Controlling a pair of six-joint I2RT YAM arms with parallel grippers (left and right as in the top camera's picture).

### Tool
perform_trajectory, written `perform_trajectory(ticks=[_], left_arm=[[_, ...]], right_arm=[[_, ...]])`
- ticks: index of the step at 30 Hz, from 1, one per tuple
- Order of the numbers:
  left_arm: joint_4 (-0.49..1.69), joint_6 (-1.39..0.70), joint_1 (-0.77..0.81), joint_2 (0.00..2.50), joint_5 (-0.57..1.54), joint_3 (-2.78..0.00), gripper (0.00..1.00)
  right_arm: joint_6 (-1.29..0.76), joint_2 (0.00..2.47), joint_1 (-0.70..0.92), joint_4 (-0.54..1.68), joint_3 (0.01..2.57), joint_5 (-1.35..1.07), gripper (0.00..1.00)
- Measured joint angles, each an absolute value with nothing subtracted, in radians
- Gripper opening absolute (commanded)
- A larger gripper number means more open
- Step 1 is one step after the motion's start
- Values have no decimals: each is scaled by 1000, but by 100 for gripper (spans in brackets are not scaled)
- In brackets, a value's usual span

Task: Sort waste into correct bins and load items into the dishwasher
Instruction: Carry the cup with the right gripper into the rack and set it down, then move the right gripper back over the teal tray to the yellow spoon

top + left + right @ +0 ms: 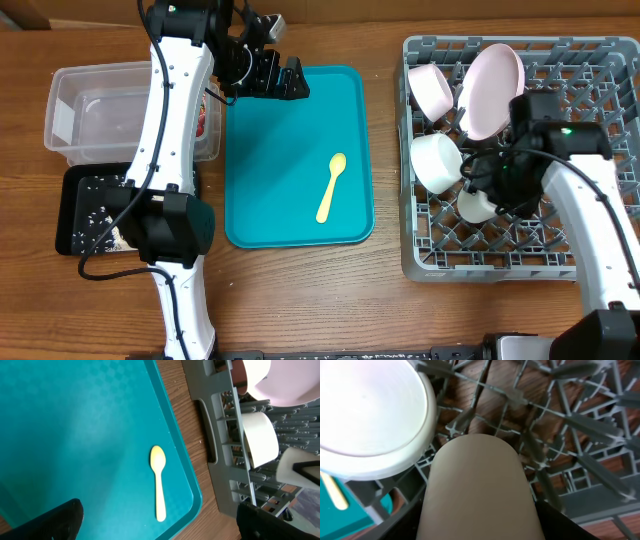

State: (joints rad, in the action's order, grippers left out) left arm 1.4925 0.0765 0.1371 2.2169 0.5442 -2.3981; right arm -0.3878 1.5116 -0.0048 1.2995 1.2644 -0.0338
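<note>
Grasping the small white cup (477,490), the right gripper (490,187) is shown low in the grey dish rack (590,60) at right of frame, apparently so the cup can be seated there beside a white bowl (367,405). Further left, the yellow spoon (332,187) is laid unloaded on the teal tray (280,170). Farthest, upper left, the left gripper (280,80) is held wide apart, empty.

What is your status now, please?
Left pincer open above teal tray. Right pincer holds cup inside rack. Yellow spoon lies on tray, nothing blocking.
</note>
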Motion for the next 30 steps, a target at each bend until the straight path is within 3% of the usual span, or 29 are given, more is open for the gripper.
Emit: perform_trajectory(ticks=[7, 13, 20, 30], left_arm=[[1496, 76, 138, 2217, 543, -2398, 100], [1496, 76, 138, 2217, 535, -2398, 100], [1491, 56, 138, 2217, 522, -2398, 100], [1466, -40, 30, 2217, 496, -2398, 100]], right_arm=[[-403, 1563, 0, 1298, 1237, -18, 81], [-400, 1565, 0, 1308, 1250, -30, 82], [-400, 1565, 12, 1371, 1484, -92, 80], [-469, 1600, 308, 1180, 1631, -149, 76]])
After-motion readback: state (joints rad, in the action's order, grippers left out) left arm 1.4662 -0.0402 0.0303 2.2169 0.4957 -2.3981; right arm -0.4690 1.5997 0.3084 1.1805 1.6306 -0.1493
